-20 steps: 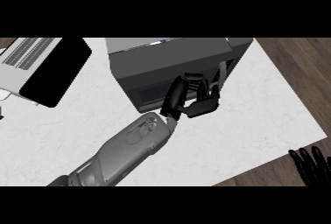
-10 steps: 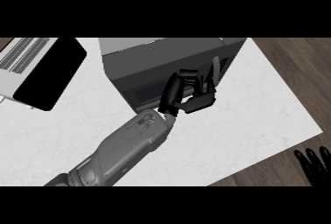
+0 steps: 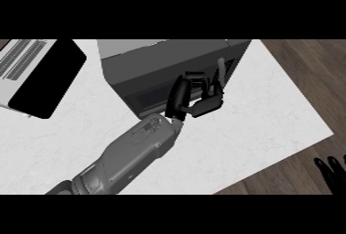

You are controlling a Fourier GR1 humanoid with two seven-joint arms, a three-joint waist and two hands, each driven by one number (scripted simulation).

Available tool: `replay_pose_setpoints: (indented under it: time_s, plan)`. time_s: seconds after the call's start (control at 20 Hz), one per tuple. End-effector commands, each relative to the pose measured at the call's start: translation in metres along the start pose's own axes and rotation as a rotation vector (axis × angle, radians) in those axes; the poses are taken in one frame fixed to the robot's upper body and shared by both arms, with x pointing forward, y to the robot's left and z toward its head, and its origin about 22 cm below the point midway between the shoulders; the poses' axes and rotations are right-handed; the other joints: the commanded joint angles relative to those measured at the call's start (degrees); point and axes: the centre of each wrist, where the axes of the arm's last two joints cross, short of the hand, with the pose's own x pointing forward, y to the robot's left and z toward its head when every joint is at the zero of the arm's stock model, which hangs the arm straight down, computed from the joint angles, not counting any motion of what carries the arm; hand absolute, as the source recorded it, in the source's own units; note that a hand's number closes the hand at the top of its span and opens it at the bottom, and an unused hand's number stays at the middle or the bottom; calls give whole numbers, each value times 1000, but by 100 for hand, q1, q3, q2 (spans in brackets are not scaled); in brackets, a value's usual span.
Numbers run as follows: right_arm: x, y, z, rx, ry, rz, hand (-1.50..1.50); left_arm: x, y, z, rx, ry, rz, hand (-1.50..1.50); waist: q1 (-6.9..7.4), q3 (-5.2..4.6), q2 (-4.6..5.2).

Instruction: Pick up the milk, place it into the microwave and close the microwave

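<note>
Left hand (image 3: 199,103), fingers curled and holding nothing, lies against the microwave (image 3: 155,68) front at frame centre; right hand (image 3: 331,171) rests open, lower right; milk not visible

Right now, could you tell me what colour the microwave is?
Dark grey; the microwave shows best in the head view.

Nothing readable was spotted here, tbh. No text, brand, label or number could be made out on the microwave (image 3: 162,64), and any markings on its front were too small to be read. Same for the white appliance (image 3: 24,64) at the left edge: only plain ridges and a black panel were seen, and no lettering could be picked out.
</note>
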Motion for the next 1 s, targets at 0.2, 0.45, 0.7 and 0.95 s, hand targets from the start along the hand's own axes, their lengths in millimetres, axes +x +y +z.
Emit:
replay_pose_setpoints:
  time_s: [0.2, 0.45, 0.7, 0.95]
  plan:
    - [7, 3, -1, 23, -31, -52, -150, 5, 5, -18, 20, -14, -8, 150, -115, 11, 104]
    - [11, 3, 0, 30, -15, -75, -150, 8, 3, -21, 16, -24, -5, 150, -154, 16, 113]
    - [15, 3, 0, 31, -18, -88, -150, 5, 5, -21, 22, -20, -14, 150, -99, 21, 87]
    - [21, 6, 2, 58, 8, -100, -150, 9, 4, -24, 37, -27, 1, 150, -216, 21, 76]
